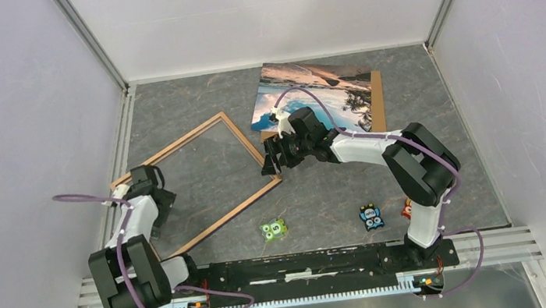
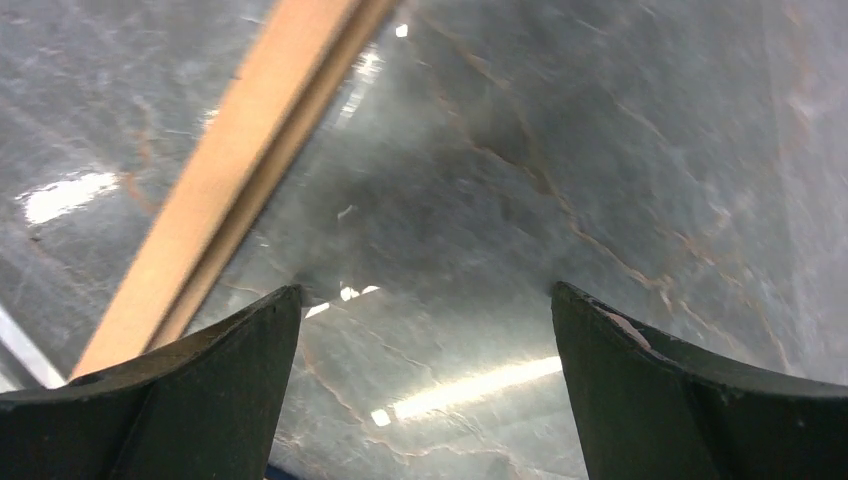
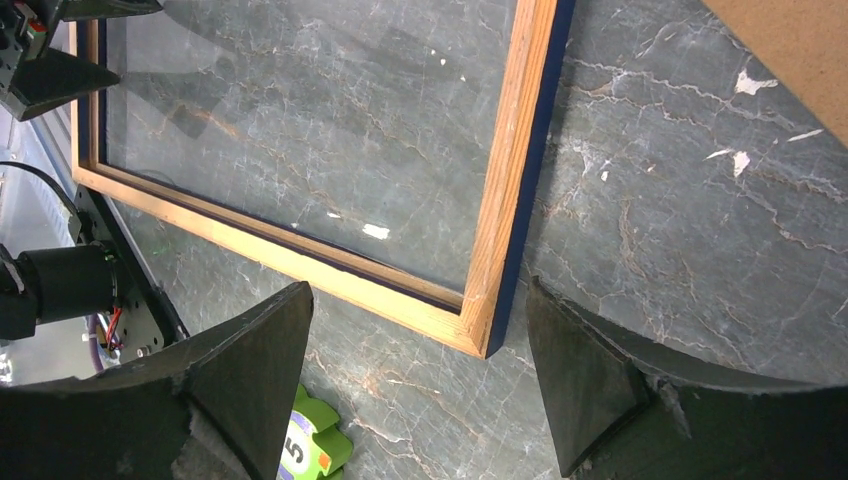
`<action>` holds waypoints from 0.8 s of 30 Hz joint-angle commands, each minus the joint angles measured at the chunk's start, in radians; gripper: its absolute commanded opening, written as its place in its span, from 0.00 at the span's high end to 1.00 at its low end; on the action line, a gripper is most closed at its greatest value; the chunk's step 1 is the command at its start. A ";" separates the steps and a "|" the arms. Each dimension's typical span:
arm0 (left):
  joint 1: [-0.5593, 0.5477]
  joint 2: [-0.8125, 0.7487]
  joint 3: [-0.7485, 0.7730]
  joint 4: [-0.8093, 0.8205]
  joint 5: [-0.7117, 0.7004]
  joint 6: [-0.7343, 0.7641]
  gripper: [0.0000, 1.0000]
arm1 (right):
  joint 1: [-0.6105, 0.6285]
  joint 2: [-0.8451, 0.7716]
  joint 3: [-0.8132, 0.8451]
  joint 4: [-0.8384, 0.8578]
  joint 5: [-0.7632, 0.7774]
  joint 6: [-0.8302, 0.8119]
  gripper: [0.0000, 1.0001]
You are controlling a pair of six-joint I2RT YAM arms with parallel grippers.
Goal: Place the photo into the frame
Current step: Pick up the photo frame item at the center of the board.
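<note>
Little is done: the photo (image 1: 314, 94) lies face up on a brown board (image 1: 378, 102) at the far side, apart from the empty frame (image 3: 510, 150), while the left gripper (image 2: 425, 288) and right gripper (image 3: 415, 283) hang spread and empty by its rails.

Your table notes: green number block (image 1: 274, 230) at 6 o'clock, blue block (image 1: 372, 217) at 4, brown cardboard board (image 1: 378, 102) at 2.

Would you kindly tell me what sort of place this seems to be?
Probably a lab robot test cell, not a home: plain white panels enclose a grey marble-look table, and the left arm and right arm are bolted to a black base rail.
</note>
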 commanded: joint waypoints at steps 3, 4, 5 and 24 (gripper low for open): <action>-0.139 -0.092 -0.039 0.023 0.058 -0.062 0.00 | 0.004 -0.014 0.010 0.025 -0.014 -0.012 0.16; -0.133 -0.133 -0.032 -0.007 0.009 -0.062 0.00 | 0.004 -0.013 0.011 0.024 -0.017 -0.013 0.16; -0.125 -0.172 -0.028 -0.030 -0.021 -0.056 0.00 | 0.003 -0.013 0.014 0.022 -0.018 -0.017 0.16; 0.178 -0.149 -0.053 -0.020 0.049 -0.027 0.00 | 0.002 -0.027 0.024 -0.018 -0.039 -0.054 0.16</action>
